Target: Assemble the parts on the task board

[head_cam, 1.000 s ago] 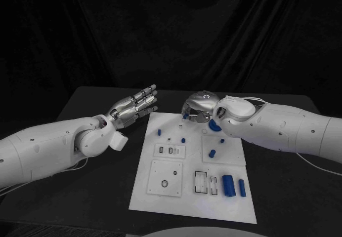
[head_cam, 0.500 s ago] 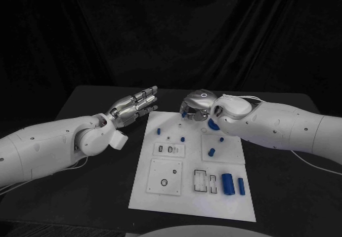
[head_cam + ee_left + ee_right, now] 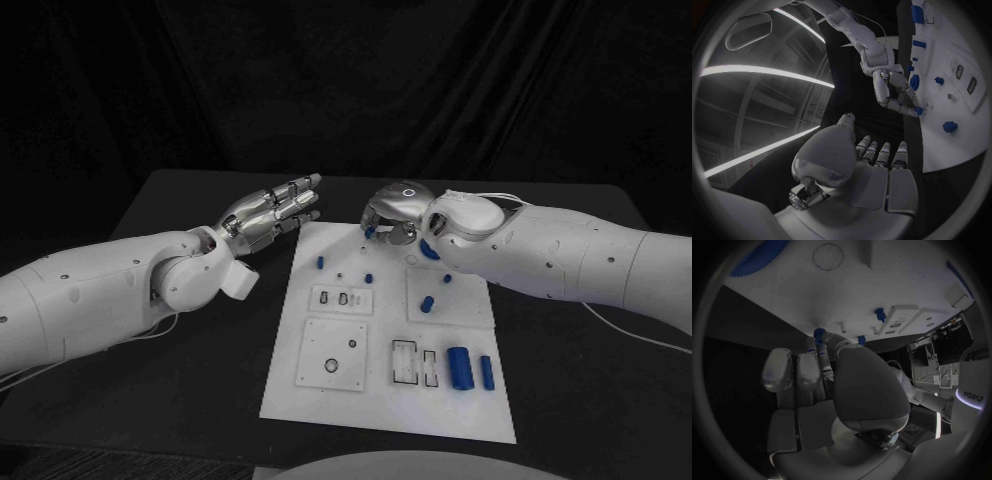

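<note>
The white task board [image 3: 433, 410] lies in the middle of the black table. My right hand [image 3: 394, 214] hovers over the board's far edge, fingers curled down, pinching a small blue part [image 3: 372, 232]. The left wrist view shows that part [image 3: 918, 111] at the right hand's [image 3: 895, 95] fingertips, and it also appears in the right wrist view [image 3: 820, 334]. A blue gear [image 3: 430, 252] lies half hidden under the right wrist. My left hand [image 3: 274, 210] floats palm sideways, fingers apart and holding nothing, beside the board's far left corner.
Short blue pegs [image 3: 320, 262] [image 3: 368, 278] [image 3: 428, 303] stand on the board's far half. Two blue cylinders [image 3: 460, 368] [image 3: 486, 371] lie near its right edge beside rectangular slots [image 3: 405, 362]. Black table borders the board on both sides.
My right hand has edged slightly left over the board's far edge, still holding the small blue part. The left hand has hardly moved.
</note>
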